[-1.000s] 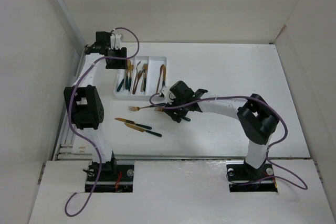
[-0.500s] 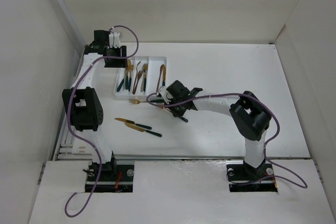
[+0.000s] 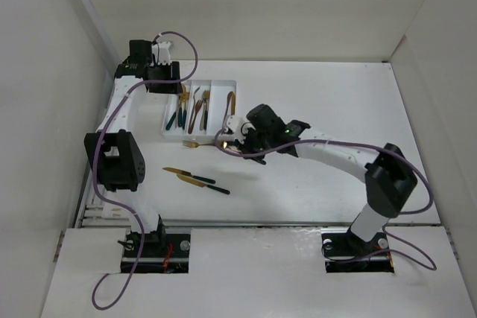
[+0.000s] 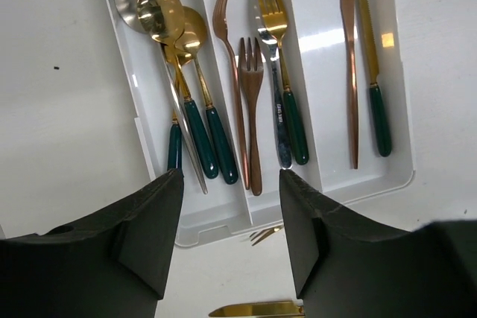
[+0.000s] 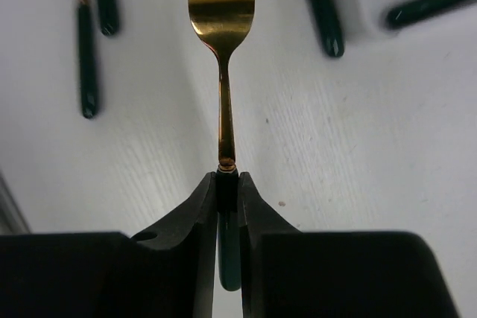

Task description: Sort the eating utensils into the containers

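One gold fork with a dark green handle (image 5: 221, 5) is in my right gripper (image 5: 227, 184). The two black fingers (image 5: 197, 206) are pinched shut on it, right where the green handle meets the gold neck. The fork is lifted clear of the white table (image 3: 320, 102). Its prongs point at the near end of the white plastic tray with three long rows (image 3: 168, 135).

I think the fork is light, hard and stiff, so it will not bend. It is also thin, smooth and shiny, so it could slip or spin in the pinch. Holding it near the middle, as now, looks like the best way to keep it level.

My left gripper (image 4: 231, 236) hangs over the tray (image 4: 320, 94) with its fingers about half open and nothing between them.

Only the right wrist view shows the pinch. From the top, the right gripper (image 3: 246, 138) hides its own fingers, but that view shows another fork (image 3: 192, 143) just beside the tray, and two more gold and green pieces (image 3: 205, 182) lying apart on the table. Only the left wrist view shows what is in each row: spoons on one side, forks in the middle, knives on the other side. So I think this fork goes in the middle row.
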Robot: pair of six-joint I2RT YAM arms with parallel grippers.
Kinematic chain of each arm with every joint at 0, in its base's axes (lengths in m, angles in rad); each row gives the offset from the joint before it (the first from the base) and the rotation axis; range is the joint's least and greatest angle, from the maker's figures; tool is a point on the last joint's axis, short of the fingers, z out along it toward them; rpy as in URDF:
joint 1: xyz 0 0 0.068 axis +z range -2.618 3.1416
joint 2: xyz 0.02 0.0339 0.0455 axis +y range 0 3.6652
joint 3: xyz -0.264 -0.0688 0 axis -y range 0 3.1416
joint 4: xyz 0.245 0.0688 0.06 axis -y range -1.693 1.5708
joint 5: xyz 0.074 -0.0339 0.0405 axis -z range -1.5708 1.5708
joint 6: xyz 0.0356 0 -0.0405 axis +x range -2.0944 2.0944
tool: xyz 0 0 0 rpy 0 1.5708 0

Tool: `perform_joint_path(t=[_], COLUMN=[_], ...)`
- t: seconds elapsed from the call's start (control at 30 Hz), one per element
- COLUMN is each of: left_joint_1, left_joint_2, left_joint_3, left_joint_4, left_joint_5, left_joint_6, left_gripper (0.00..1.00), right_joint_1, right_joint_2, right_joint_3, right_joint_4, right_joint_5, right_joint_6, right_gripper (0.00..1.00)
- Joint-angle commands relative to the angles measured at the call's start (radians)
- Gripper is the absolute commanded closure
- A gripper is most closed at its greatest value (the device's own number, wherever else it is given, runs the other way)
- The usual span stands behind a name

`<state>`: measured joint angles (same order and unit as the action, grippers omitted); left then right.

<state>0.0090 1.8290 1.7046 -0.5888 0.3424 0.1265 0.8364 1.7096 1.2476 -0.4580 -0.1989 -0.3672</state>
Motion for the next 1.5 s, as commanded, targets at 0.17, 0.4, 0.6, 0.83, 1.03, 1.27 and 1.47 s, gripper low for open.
perform_joint_path(t=[0.17,0.4,0.6,0.83,1.03,1.27,1.47], left_joint_1=[-0.014,-0.086,-0.187,-0.271,-0.282,-0.291,-0.291], left_joint_2=[-0.126,-0.252,-0.274,-0.241,-0.221,-0.201,-0.171], left_joint_3=[0.075,-0.013,-0.042,-0.060,-0.048,-0.036,-0.057], left_joint_4=[-0.029,0.041,0.104,0.093,0.135,0.135,0.097], left_joint_5=[0.121,0.490,0.567,0.507,0.477,0.477,0.457], left_joint_6=[0.065,0.154,0.113,0.136,0.099,0.081,0.102], left_gripper=[0.50,0.37,0.33,0.33,0.33,0.52,0.96], right_joint_1=[-0.207,-0.278,-0.278,-0.278,-0.247,-0.247,-0.247], right_joint_2=[-0.095,0.048,0.079,0.068,0.058,0.048,0.048], right_joint_3=[0.156,0.207,0.184,0.142,0.109,0.075,0.075], right_joint_4=[0.551,0.971,1.137,1.226,1.226,1.226,1.236], right_joint_5=[-0.270,-0.307,-0.275,-0.251,-0.252,-0.252,-0.252], right_joint_6=[0.542,0.989,1.151,1.206,1.206,1.206,1.206], right_gripper=[1.00,1.00,1.00,1.00,1.00,1.00,1.00])
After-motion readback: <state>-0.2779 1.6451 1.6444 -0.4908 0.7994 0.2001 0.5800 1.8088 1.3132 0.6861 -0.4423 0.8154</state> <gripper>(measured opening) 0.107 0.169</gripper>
